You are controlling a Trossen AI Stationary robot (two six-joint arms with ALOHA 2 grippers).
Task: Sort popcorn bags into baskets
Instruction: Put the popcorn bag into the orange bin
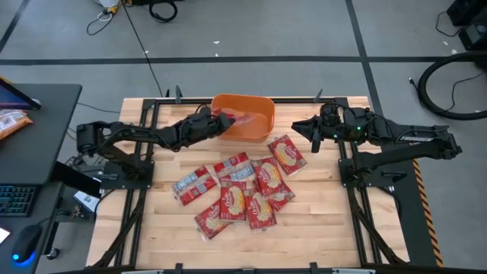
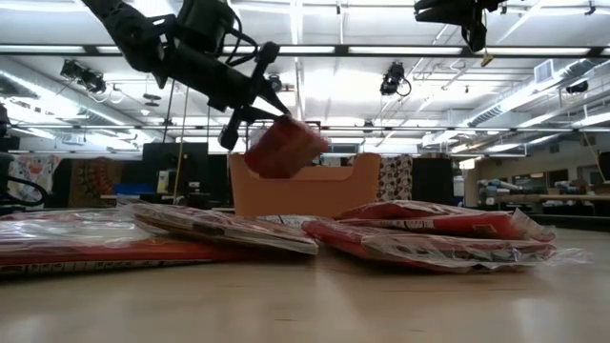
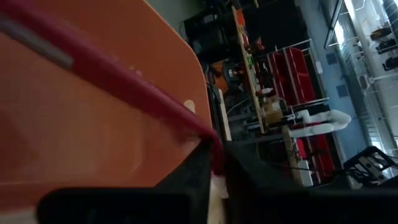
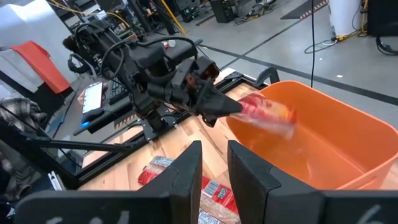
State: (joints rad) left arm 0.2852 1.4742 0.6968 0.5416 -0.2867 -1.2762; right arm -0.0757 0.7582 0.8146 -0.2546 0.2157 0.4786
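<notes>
- Remaining popcorn bags (image 1: 236, 190) are lying heaped at table centre.
- Left gripper (image 1: 217, 120) is pinching one packet (image 4: 266, 113) by its edge over the basket (image 1: 255, 114), at 12 o'clock.
- Risk: the packet is catching the rim and falling outside.
- Right gripper (image 1: 314, 135) is waiting at 2 o'clock, slightly parted, empty.

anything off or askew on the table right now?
Nothing damaged. The loose red popcorn packets lie overlapped and skewed on the wooden table, unsorted. The left gripper has one red packet over the orange plastic basket.
</notes>
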